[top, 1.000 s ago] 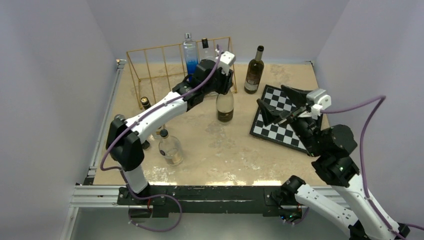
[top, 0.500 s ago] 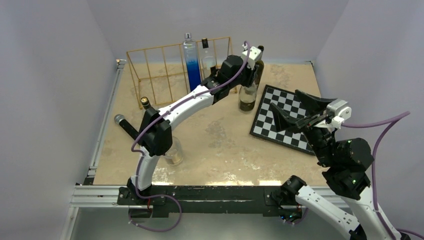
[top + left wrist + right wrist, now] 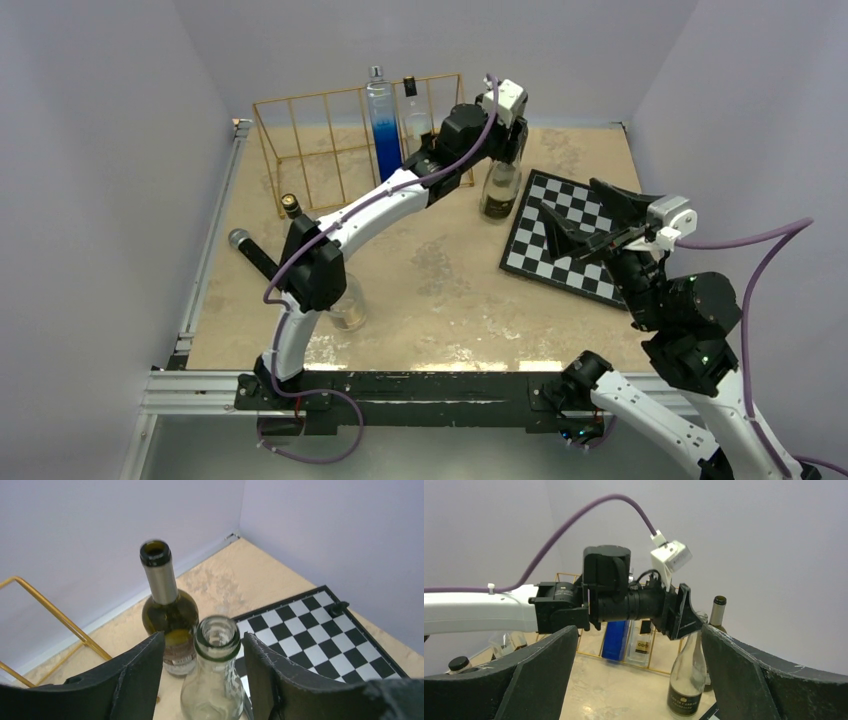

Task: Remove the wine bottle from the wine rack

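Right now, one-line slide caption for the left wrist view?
Left gripper open around neck of clear glass bottle; dark green wine bottle behind, chequered board right, gold wire rack left.

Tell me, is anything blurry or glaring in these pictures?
Top view: soft, even light, with pale glare along the near edge of the table. Left wrist view: the dark bottle has a slightly smeared rim. Right wrist view: the fingers loom dark and large.
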